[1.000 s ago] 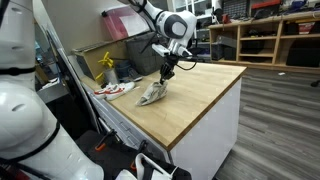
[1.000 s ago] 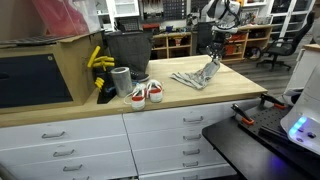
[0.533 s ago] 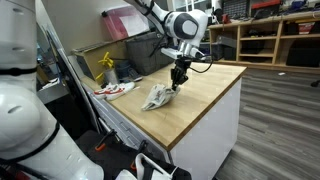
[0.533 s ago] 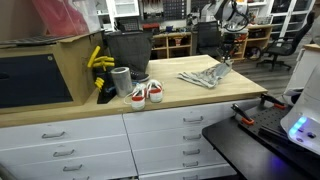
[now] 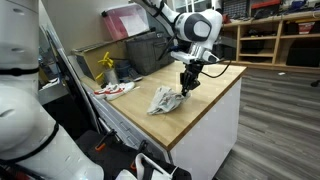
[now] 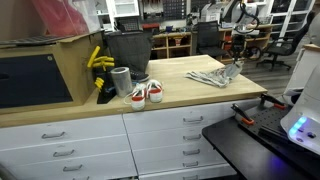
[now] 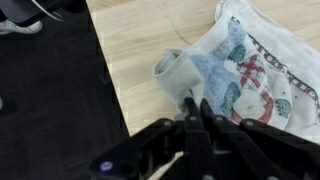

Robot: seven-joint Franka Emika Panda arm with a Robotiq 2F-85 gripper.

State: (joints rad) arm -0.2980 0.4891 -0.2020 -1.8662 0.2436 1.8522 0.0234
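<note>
A crumpled white cloth (image 5: 163, 100) with red and blue print lies on the wooden countertop (image 5: 205, 100), trailing behind my gripper (image 5: 187, 86). In the wrist view the gripper (image 7: 195, 104) is shut on an edge of the cloth (image 7: 240, 70), with its two black fingers pressed together over the fabric. The cloth (image 6: 215, 76) also shows near the counter's far end, where the gripper (image 6: 236, 66) pinches its raised corner.
A pair of white and red sneakers (image 6: 146, 93) sits beside a grey cup (image 6: 121, 80) and a black bin (image 6: 127, 50). Yellow objects (image 6: 98, 60) lie next to a wooden box (image 6: 45, 65). The counter edge (image 7: 110, 80) drops to the dark floor.
The gripper has dragged the cloth along the countertop toward its far end, away from the sneakers. The jaws stayed shut on the fabric.
</note>
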